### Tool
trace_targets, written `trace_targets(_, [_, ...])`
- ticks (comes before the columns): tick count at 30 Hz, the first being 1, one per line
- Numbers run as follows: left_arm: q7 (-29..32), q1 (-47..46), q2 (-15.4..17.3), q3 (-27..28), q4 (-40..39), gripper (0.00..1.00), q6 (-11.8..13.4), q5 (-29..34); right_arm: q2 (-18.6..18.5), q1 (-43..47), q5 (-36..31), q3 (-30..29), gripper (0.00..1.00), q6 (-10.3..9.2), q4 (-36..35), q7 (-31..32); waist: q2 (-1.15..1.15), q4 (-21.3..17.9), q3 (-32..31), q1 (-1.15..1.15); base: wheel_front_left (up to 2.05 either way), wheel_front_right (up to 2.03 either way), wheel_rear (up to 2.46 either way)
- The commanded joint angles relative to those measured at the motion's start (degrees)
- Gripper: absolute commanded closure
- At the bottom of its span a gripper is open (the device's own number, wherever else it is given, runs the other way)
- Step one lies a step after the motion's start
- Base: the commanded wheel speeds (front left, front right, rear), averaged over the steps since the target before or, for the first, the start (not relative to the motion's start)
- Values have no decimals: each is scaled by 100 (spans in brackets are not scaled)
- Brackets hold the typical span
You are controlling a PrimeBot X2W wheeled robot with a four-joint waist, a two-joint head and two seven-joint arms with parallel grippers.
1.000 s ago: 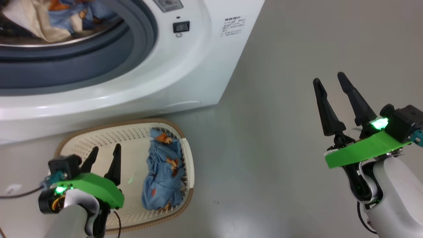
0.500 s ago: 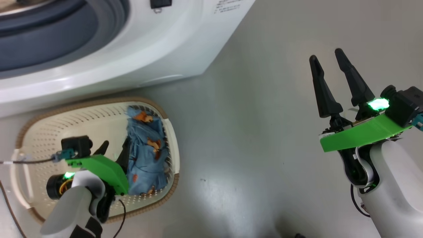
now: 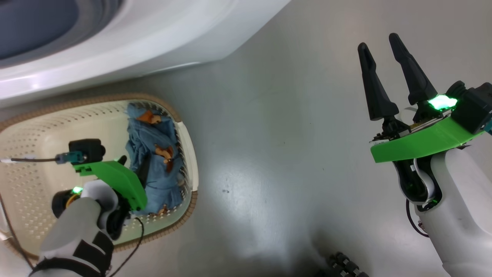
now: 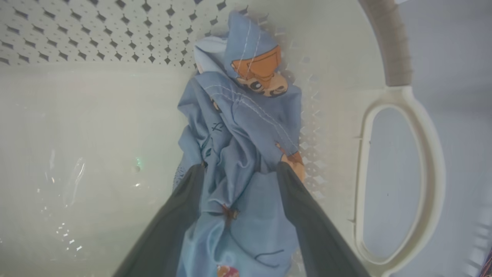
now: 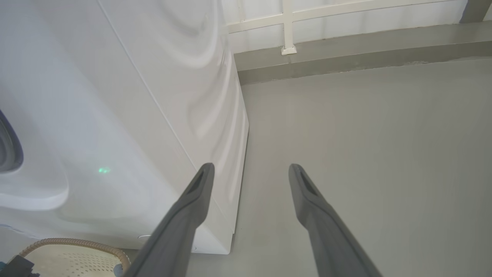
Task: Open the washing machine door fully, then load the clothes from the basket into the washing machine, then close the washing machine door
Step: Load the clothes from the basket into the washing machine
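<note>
Straddling the clothes [image 4: 246, 115], left claw [image 4: 240, 166] spread wide (tip contact unclear).

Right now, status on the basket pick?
Left gripper: jaws open, astride the clothes in the basket. Right gripper: jaws open, above floor. Nothing blocking the grasp.

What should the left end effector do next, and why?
Probably close the left end effector on the clothes. Its open fingers straddle the blue fabric where it lies in the basket, with folds bunched between them, so a grip looks ready to take before any lift.
</note>
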Motion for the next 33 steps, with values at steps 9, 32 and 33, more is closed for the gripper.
trace_targets(9, [-21,-310,246,-297,588,0,3,-121,15,59,-85,97,0,25,-148,-46,0,-238,309,0,0,0,0])
trace_targets(32, [-50,-759,235,-734,1159,6,2,-309,56,25,-112,131,0,25,-154,-46,0,-452,491,0,0,0,0])
trace_targets(33, [-50,-760,213,-752,1169,56,2,-316,55,24,-114,133,0,25,-147,-46,0,-453,479,0,0,0,0])
